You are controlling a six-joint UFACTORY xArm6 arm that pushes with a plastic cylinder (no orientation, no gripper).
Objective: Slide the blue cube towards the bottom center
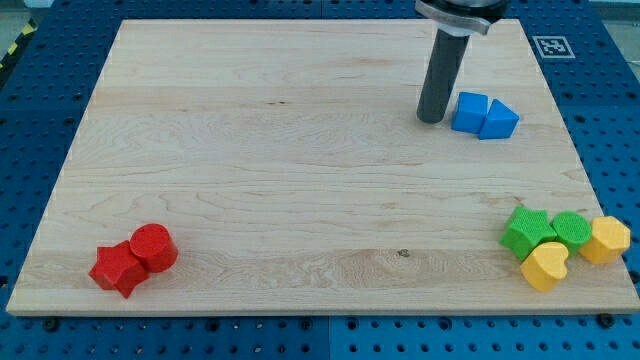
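The blue cube (468, 112) sits on the wooden board (300, 150) at the view's upper right. A blue triangular block (499, 120) touches its right side. My tip (432, 120) is on the board just left of the blue cube, very close to it or touching its left face. The dark rod rises from there to the view's top edge.
A red star block (119, 268) and a red cylinder (154, 247) lie together at the bottom left. At the bottom right are a green star (527, 231), a green cylinder (572, 229), a yellow heart (546, 266) and a yellow hexagon (607, 240).
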